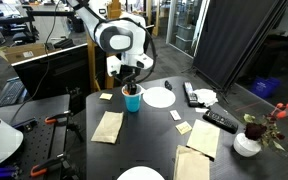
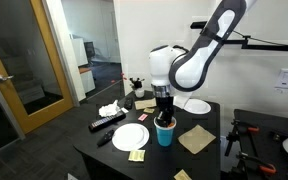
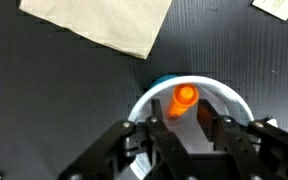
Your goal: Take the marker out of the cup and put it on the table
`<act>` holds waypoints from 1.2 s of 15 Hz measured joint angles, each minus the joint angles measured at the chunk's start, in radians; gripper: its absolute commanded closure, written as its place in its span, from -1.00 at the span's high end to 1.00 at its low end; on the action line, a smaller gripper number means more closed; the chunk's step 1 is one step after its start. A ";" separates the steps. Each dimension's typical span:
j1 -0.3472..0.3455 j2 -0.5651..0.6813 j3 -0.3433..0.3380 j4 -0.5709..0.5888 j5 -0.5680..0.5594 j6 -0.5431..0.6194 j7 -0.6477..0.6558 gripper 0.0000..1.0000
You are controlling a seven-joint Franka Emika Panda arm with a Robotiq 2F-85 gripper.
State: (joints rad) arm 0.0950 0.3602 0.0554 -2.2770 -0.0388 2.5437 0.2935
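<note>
The light blue cup (image 1: 133,101) stands on the dark table (image 1: 74,135); it also shows in an exterior view (image 2: 165,134). In the wrist view I look straight down into the cup (image 3: 144,100), and the orange marker (image 3: 184,97) leans inside it. My gripper (image 3: 184,128) is lowered right over the cup mouth, and its two fingers straddle the marker's top with a gap on each side. The gripper is open. In both exterior views the gripper (image 1: 131,86) (image 2: 165,113) sits directly above the cup and partly hides the marker.
Brown paper napkins (image 1: 108,126) (image 1: 202,138) and white plates (image 1: 160,97) (image 2: 130,136) lie around the cup. Remotes (image 1: 220,120) and a white vase with flowers (image 1: 248,142) are to one side. Small yellow notes (image 1: 182,128) lie about. A monitor (image 1: 49,70) stands at the table edge.
</note>
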 measured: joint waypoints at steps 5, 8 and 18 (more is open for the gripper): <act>0.001 0.020 0.000 0.022 0.000 -0.016 0.000 -0.91; 0.001 0.025 0.000 0.032 0.000 -0.025 0.000 -0.91; 0.026 -0.051 0.001 0.045 0.001 -0.126 0.000 -0.91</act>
State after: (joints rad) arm 0.1207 0.3093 0.0560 -2.2322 -0.0382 2.4178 0.2931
